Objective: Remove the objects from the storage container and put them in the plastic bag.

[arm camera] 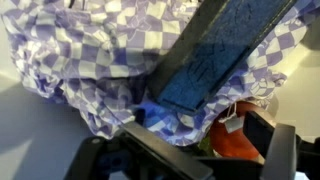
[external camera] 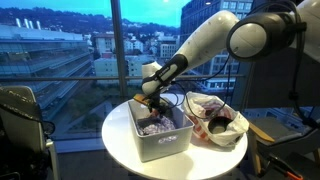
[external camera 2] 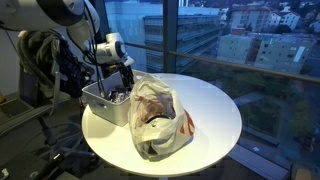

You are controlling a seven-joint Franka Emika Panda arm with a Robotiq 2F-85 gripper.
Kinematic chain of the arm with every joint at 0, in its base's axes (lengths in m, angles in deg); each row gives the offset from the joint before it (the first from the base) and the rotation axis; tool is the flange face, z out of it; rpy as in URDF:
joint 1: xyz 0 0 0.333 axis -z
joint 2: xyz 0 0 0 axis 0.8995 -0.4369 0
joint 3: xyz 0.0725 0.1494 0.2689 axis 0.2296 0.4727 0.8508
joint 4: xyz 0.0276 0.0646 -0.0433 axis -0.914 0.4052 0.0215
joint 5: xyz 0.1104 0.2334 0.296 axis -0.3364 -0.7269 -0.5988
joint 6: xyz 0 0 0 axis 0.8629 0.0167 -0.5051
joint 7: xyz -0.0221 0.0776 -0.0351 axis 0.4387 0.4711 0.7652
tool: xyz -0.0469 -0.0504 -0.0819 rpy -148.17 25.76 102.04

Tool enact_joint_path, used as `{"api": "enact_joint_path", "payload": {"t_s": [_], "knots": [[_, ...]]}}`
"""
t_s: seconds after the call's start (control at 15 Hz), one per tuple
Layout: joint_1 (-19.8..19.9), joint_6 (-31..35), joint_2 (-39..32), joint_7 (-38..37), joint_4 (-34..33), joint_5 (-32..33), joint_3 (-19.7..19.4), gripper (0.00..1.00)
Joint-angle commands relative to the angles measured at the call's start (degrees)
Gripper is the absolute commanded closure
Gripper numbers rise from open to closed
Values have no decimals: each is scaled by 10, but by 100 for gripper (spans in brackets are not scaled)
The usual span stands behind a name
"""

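Bin (external camera: 166, 146) holding purple checked cloth (arm camera: 85, 60), pincer (external camera: 152, 102) over it, plastic bag (external camera 2: 160, 120) beside

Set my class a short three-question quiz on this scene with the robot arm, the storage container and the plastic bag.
1. True or false: the gripper is over the plastic bag.
2. The cloth in the wrist view is: A plain red, B purple-and-white checked, C green striped.
3. Fill in: storage container and plastic bag stand on a round white ____.
Key: 1 false, it is at the storage container; 2 B; 3 table.
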Motion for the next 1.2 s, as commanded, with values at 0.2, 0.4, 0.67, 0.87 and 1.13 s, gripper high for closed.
{"api": "enact_joint_path", "payload": {"t_s": [0.2,0.4,0.67,0.87,1.13], "knots": [[-3,-60,-39,-73,-81,-36,14,0],[-1,-64,-60,-91,-101,-43,18,0],[-1,-66,-87,-97,-124,-38,15,25],[-3,-71,-87,-88,-137,-42,24,42],[5,-91,-25,-58,-93,-55,65,69]]}}
